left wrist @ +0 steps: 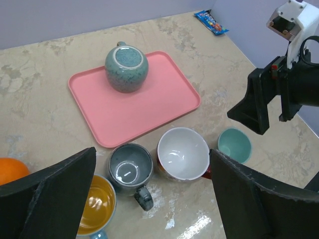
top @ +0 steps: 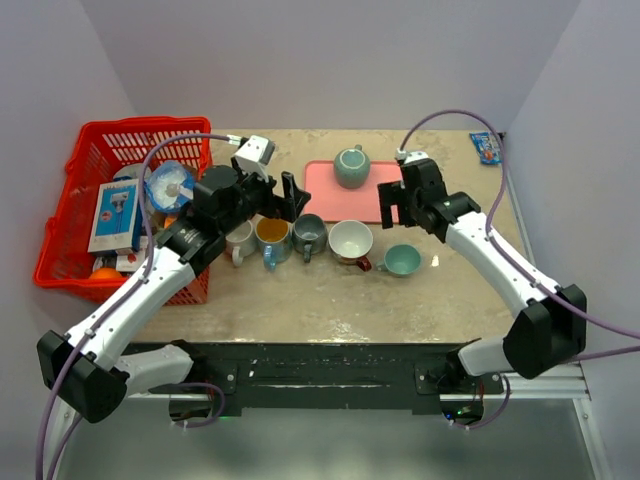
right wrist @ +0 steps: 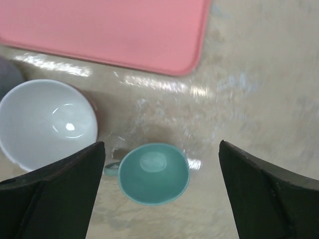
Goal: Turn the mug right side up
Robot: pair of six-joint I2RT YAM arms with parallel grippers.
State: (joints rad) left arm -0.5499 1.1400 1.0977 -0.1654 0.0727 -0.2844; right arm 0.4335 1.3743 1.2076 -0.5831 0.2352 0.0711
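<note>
resting upside down on the pink tray is the green mug; left hand and right hand spread open.

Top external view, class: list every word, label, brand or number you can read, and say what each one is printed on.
No text is legible in any view.
Blue snack packet: has print, too small to read.
White and blue box in the red basket: has print, too small and blurred to read.
Upside-down mug: no lettering shows.
</note>
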